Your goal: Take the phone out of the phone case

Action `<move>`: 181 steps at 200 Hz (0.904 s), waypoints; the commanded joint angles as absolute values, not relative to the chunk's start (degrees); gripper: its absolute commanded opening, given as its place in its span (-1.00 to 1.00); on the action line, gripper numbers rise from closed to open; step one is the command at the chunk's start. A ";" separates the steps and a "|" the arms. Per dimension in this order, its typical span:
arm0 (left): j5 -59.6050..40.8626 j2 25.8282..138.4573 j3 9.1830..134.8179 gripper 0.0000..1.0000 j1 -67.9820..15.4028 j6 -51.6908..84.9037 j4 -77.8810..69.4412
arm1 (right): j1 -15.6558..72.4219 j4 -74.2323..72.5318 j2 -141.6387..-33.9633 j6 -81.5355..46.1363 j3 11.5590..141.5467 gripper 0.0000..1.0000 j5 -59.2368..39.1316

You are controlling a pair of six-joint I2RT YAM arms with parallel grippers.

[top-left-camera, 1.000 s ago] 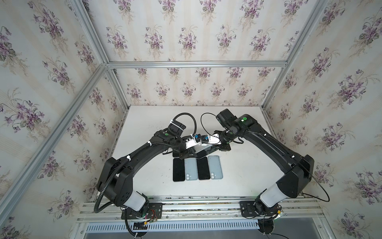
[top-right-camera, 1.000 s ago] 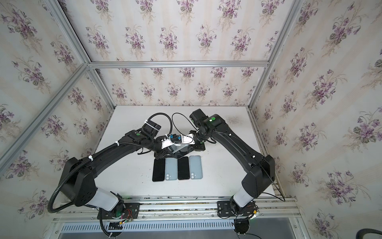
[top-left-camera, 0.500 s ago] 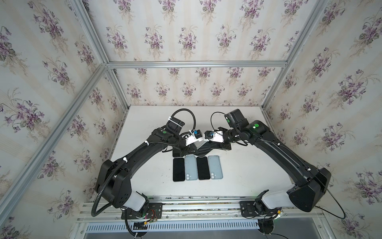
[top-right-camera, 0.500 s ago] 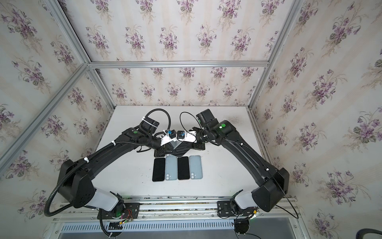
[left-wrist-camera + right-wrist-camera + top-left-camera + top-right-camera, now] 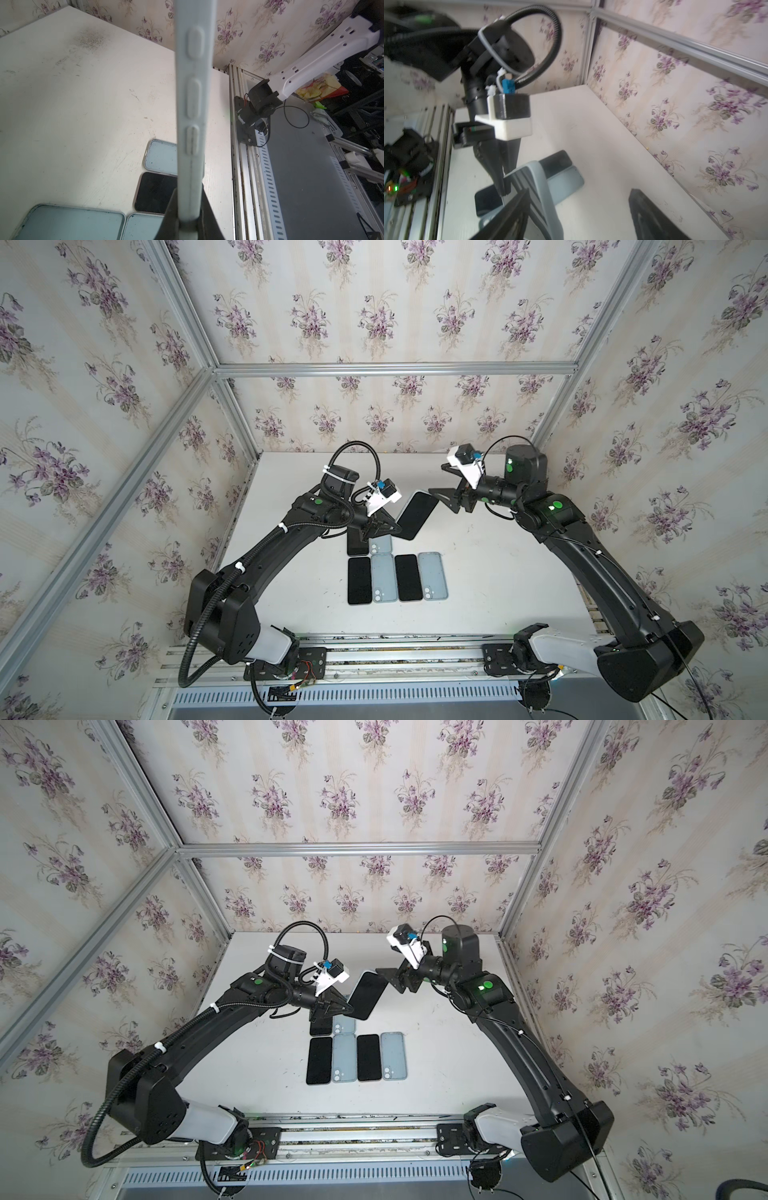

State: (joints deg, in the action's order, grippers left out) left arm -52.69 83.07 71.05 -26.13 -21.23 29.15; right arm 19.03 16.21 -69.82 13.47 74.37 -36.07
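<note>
Booth lined with violet-sprig wallpaper point(image 5: 374, 315), aluminium framing point(image 5: 395, 369) at the corners. White tabletop point(image 5: 498, 572), scuffed, with a grey sooty smudge point(image 5: 91, 39) towards the back.

On the table, a row of four lying flat and side by side: dark phone point(image 5: 359, 580), pale blue case point(image 5: 383, 577), dark phone point(image 5: 408, 577), pale blue case point(image 5: 432, 576). Behind the row, a second dark phone point(image 5: 356, 545) and case point(image 5: 381, 544), partly under the left arm.

The phone point(image 5: 417, 515) is off the table, tilted, glossy black screen up, seated in its phone case point(image 5: 192, 104). The case is matt pale grey-blue; three raised oval button bumps run along the edge in the left wrist view.

Left gripper point(image 5: 392, 528) is pinched tight on the near end of the cased phone. Right gripper point(image 5: 442, 480) has its jaws spread wide, just off the far end, touching nothing.
</note>
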 commanded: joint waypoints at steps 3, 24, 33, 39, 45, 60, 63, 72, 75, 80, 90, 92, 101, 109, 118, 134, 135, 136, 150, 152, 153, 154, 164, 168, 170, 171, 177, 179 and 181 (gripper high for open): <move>-56.39 79.65 70.11 -1.00 -25.84 -13.34 19.35 | 16.69 0.51 -68.18 -8.43 70.50 0.57 -44.99; -56.18 75.59 65.94 -1.00 -25.18 -5.74 9.51 | 16.60 -9.64 -66.72 -15.82 64.47 0.55 -52.37; -56.42 74.34 64.64 -1.00 -25.05 -3.52 6.44 | 16.61 -13.13 -66.53 -18.69 62.37 0.53 -54.21; -56.41 73.74 64.14 -1.00 -25.05 -2.63 5.20 | 16.61 -15.66 -66.46 -20.67 61.10 0.52 -54.79; -56.36 73.27 63.70 -1.00 -25.05 -1.82 4.13 | 16.61 -18.18 -66.68 -22.38 59.94 0.50 -55.77; -56.14 72.36 62.76 -1.00 -25.00 -0.10 1.62 | 16.66 -23.66 -67.35 -26.72 57.78 0.46 -58.24; -56.04 72.26 62.63 -1.00 -25.04 0.05 1.29 | 16.69 -25.37 -67.49 -27.80 57.26 0.46 -58.65; -55.81 71.98 62.43 -1.00 -25.00 0.83 0.17 | 16.94 -29.45 -67.97 -30.80 56.17 0.45 -59.96; -55.86 71.94 62.36 -1.00 -25.04 1.33 -0.29 | 16.96 -30.09 -68.11 -31.33 55.92 0.44 -60.48; -55.90 71.70 62.21 -1.00 -25.05 1.94 -1.19 | 17.01 -30.24 -68.21 -31.59 55.73 0.42 -60.93; -56.10 71.34 61.79 -0.99 -25.05 3.37 -2.99 | 17.05 -28.97 -68.12 -31.02 55.18 0.40 -60.87; -56.08 71.29 61.70 -0.99 -25.05 3.59 -3.30 | 17.12 -28.73 -68.12 -30.85 55.02 0.40 -60.83; -55.84 71.06 61.38 -0.98 -25.05 4.25 -4.46 | 17.26 -28.26 -67.86 -30.39 54.32 0.39 -60.86; -55.72 70.94 61.18 -0.98 -25.09 4.85 -5.38 | 17.52 -28.43 -67.69 -30.32 53.66 0.37 -60.99; -55.82 70.85 60.82 -0.98 -25.13 5.77 -6.81 | 18.18 -28.60 -67.42 -30.22 53.02 0.37 -61.17; -55.83 70.92 59.79 -0.97 -25.14 7.66 -9.91 | 20.01 -25.87 -67.66 -27.55 52.73 0.37 -61.35; -55.82 70.88 59.69 -0.97 -25.14 7.74 -10.14 | 20.16 -25.64 -67.67 -27.31 52.73 0.37 -61.30; -55.82 70.86 59.68 -0.97 -25.14 7.83 -10.30 | 20.27 -25.39 -67.72 -27.15 52.73 0.37 -61.28; -55.64 69.13 58.54 -0.96 -25.25 9.30 -13.33 | 21.69 -23.43 -68.11 -25.25 52.73 0.36 -60.75; -55.63 68.98 58.47 -0.96 -25.30 9.44 -13.68 | 21.86 -23.32 -68.16 -25.10 52.73 0.36 -60.69; -55.68 68.95 58.41 -0.96 -25.30 9.51 -13.83 | 21.96 -23.31 -68.27 -25.12 52.69 0.35 -60.67; -55.70 68.88 58.30 -0.96 -25.31 9.59 -13.99 | 22.01 -23.34 -68.32 -25.08 52.71 0.35 -60.66; -55.65 68.65 57.89 -0.95 -25.44 10.42 -15.29 | 22.56 -23.61 -68.83 -25.01 52.65 0.32 -60.47; -55.64 68.57 57.79 -0.94 -25.49 10.68 -15.70 | 22.76 -23.75 -69.13 -25.05 52.72 0.30 -60.46; -55.64 68.56 57.67 -0.94 -25.49 10.84 -15.90 | 22.85 -23.87 -69.20 -25.05 52.80 0.29 -60.47; -55.63 68.56 57.62 -0.94 -25.53 10.87 -15.99 | 22.89 -23.93 -69.27 -25.05 52.81 0.29 -60.47; -55.72 68.47 57.55 -0.94 -25.60 11.19 -16.41 | 23.12 -24.15 -69.56 -25.20 52.82 0.24 -60.38; -55.72 68.42 57.52 -0.94 -25.69 11.28 -16.52 | 23.12 -24.25 -69.71 -25.26 52.82 0.21 -60.38; -55.74 68.39 57.49 -0.93 -25.74 11.32 -16.59 | 23.14 -24.37 -69.79 -25.30 52.76 0.19 -60.34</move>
